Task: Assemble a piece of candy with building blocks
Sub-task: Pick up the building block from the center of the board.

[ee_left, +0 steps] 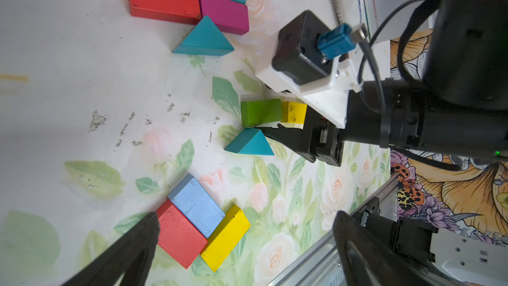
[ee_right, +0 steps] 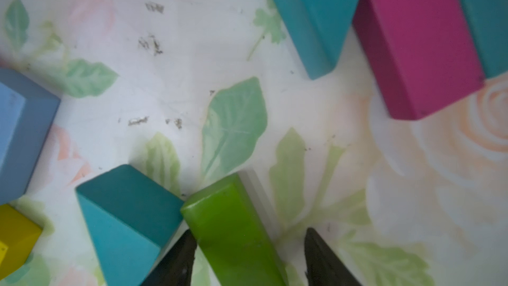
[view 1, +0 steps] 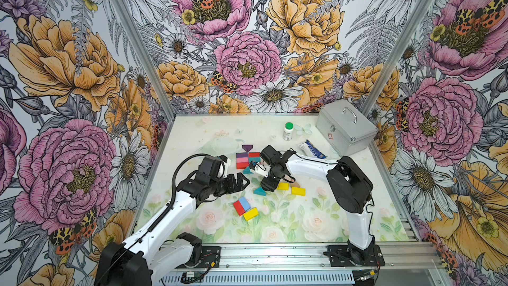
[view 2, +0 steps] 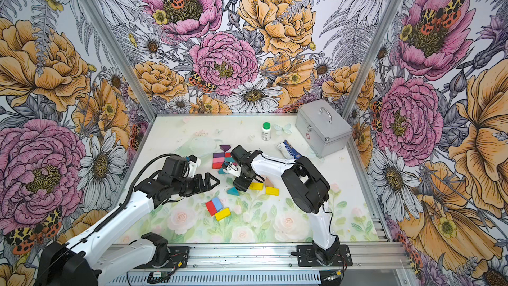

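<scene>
Right wrist view: right end effector straddles green block, gap beside one finger; top views hide block. Left end effector spread.

A robotics lab cell is shown: two robot arms are bolted to an aluminium rail, and the worktop is boxed in by metal-framed panels (printed with flowers).

Right arm is covering the green block in both top views, so it's not showing there. In the right wrist view that block is running off the edge, and the magenta block is looking blurry.
</scene>
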Motion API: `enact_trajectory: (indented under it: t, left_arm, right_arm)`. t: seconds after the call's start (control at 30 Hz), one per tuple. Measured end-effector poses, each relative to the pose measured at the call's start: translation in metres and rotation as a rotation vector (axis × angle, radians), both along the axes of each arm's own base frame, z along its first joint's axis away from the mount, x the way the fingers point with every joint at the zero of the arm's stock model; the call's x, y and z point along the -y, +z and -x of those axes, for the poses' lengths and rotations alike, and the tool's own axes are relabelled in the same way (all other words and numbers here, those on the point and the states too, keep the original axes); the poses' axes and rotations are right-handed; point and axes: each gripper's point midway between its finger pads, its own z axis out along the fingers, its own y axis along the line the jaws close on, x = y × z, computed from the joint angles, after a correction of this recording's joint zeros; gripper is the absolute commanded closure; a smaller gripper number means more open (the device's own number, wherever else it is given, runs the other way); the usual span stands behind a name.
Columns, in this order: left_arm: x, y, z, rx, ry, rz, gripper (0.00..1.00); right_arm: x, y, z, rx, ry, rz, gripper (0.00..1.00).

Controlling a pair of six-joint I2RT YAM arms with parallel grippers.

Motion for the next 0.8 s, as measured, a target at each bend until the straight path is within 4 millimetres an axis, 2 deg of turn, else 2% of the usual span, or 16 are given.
enact_trajectory:
  t: [0.27, 0.37, 0.47, 0.7, 0.8]
  left_arm:
    - [-0.004, 0.0, -0.003, 0.002, 0.017, 0.001, 0.01]
    - [-0.005, 0.0, -0.004, 0.002, 0.022, 0.001, 0.01]
    - [-0.005, 0.0, -0.004, 0.0, 0.021, 0.0, 0.01]
    - [-0.005, -0.007, -0.004, -0.023, 0.017, -0.009, 0.01]
    - [-0.004, -0.008, -0.004, -0.028, 0.017, -0.011, 0.01]
  right_arm:
    - [-0.001, -0.001, 0.003, 0.004, 0.024, 0.005, 0.77]
    - [0.004, -0.001, 0.001, 0.007, 0.01, 0.008, 0.79]
    - [0.018, -0.001, -0.004, 0.001, -0.023, 0.012, 0.79]
    - [0.062, 0.001, -0.042, 0.021, -0.141, 0.038, 0.79]
    - [0.066, 0.01, -0.057, 0.051, -0.136, 0.042, 0.78]
